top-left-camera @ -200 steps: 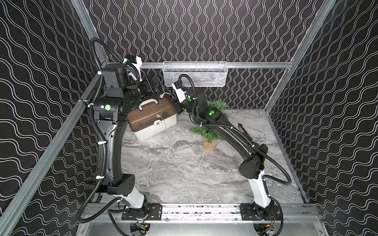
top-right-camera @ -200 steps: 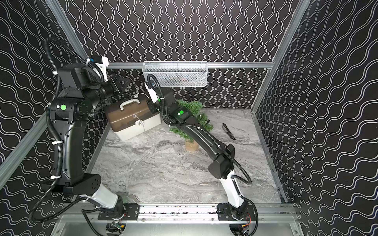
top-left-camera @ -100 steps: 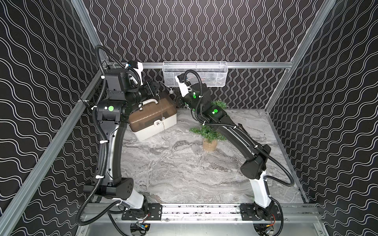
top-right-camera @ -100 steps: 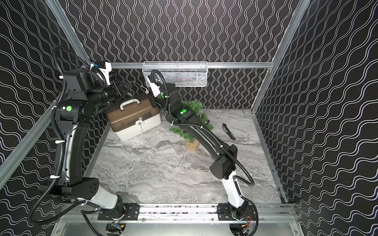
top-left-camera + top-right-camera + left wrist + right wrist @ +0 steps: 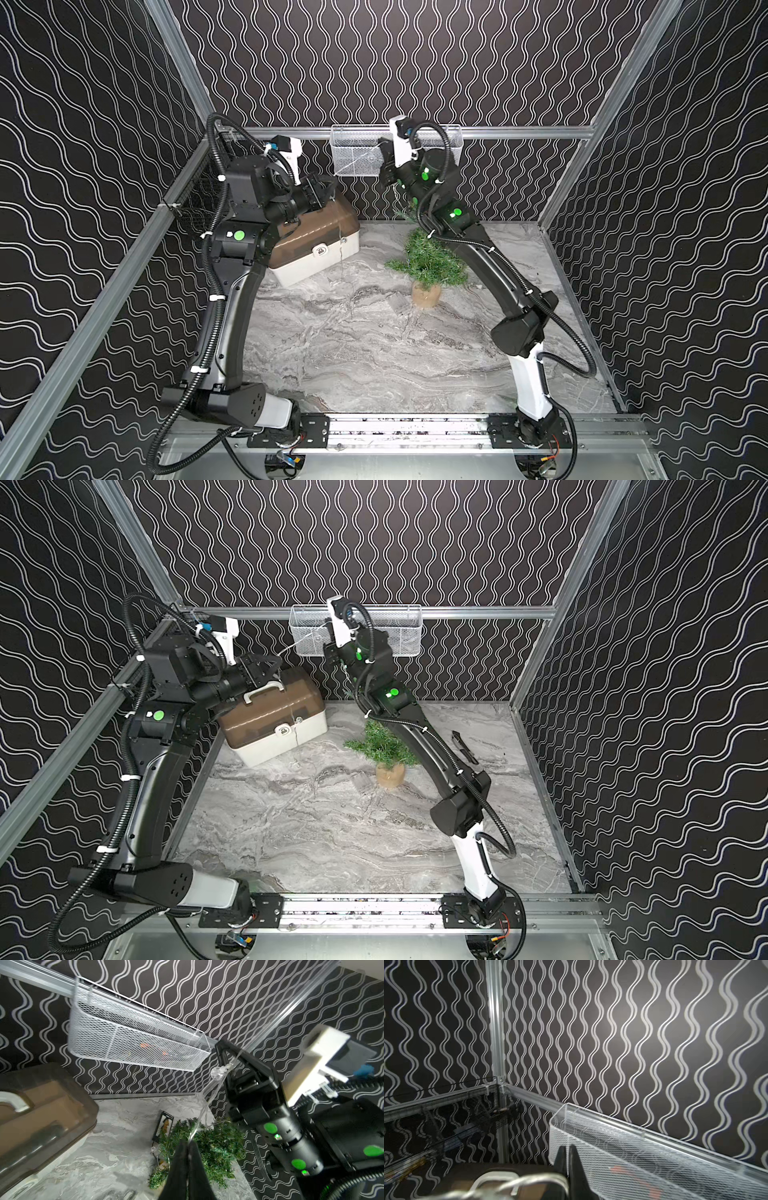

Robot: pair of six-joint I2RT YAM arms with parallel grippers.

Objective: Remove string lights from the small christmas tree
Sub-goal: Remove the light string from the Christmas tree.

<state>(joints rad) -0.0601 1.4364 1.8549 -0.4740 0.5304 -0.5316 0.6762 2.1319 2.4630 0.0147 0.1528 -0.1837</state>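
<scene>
While the left gripper (image 5: 188, 1145) and right gripper (image 5: 381, 145), both closed, pinch the string lights (image 5: 217, 1072) aloft, the strand slants down to the small christmas tree (image 5: 428, 262), nearer the right gripper.

We find both top views bright and evenly lit from overhead, sharp throughout, with only faint, soft shadows under the arms on the grey marble-patterned tabletop (image 5: 374, 353). In the left wrist view the near translucent brown box lid (image 5: 41, 1105) is out of focus, and a clear bulb of the thin silvery string lights (image 5: 218, 1072) catches a glint. The right wrist view is dimmer and soft all over, its foreground smeared.
</scene>
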